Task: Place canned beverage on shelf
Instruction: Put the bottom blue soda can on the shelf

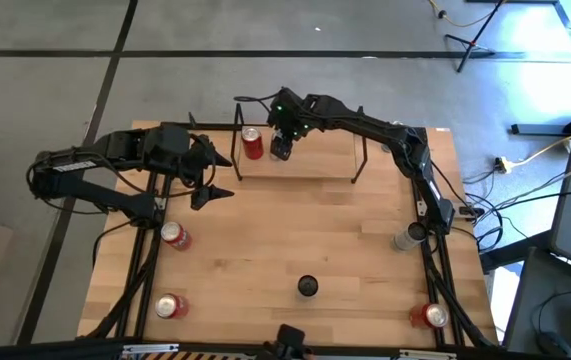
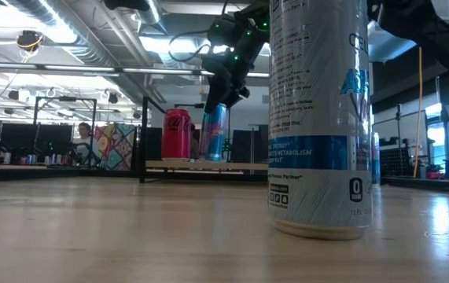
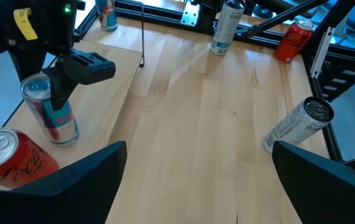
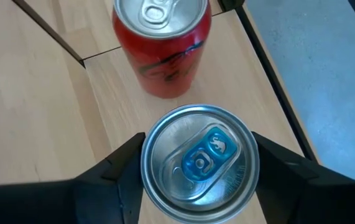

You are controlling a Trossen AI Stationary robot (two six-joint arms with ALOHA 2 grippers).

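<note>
1. Where the shelf [image 1: 295, 170] stands at the desk's far edge, a slim blue-and-pink can [image 2: 214, 132] sits upright on its light wood floor, just beside a red cola can [image 1: 253, 143] that is also upright there.
2. Right end effector [image 4: 197, 163] is over the slim can, fingers either side of the silver top with its blue tab; whether the pads press the can wall or stand just off it cannot be told.
3. Left end effector [image 1: 208, 172] hovers over the desk [image 1: 305, 230] near the shelf's left end frame, fingers spread wide, nothing between them.
4. Three more red cans on the desk: two near the left edge [image 1: 175, 236] [image 1: 170, 306], one at the near right corner [image 1: 431, 316].
5. A silver can [image 1: 406, 237] stands by the right rail; a tall white-and-blue can [image 2: 319, 118] stands near the front, large in the low view.
</note>
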